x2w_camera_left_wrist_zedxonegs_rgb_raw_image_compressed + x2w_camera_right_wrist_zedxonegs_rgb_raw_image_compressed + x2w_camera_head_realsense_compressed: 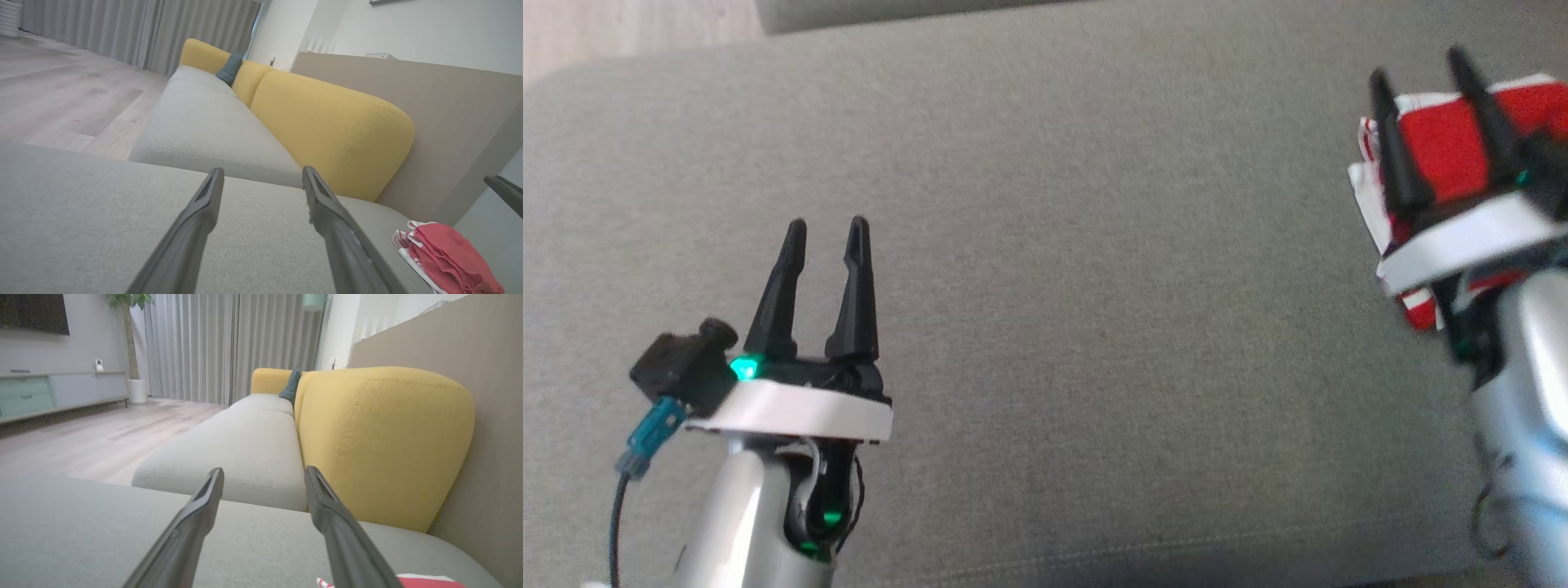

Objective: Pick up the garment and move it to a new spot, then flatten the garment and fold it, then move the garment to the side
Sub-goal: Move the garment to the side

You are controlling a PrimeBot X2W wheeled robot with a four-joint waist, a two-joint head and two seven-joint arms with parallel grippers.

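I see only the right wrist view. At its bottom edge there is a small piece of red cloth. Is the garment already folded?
Observer: Yes. In the left wrist view the garment lies as a folded red and white stack on the grey cushion.
Operator: Is it held now?
Observer: No. In the head view the right gripper is open, its fingers spread over the garment, not closed on it.
Operator: And the other arm?
Observer: The left gripper is open too, over bare cushion, far from the garment.
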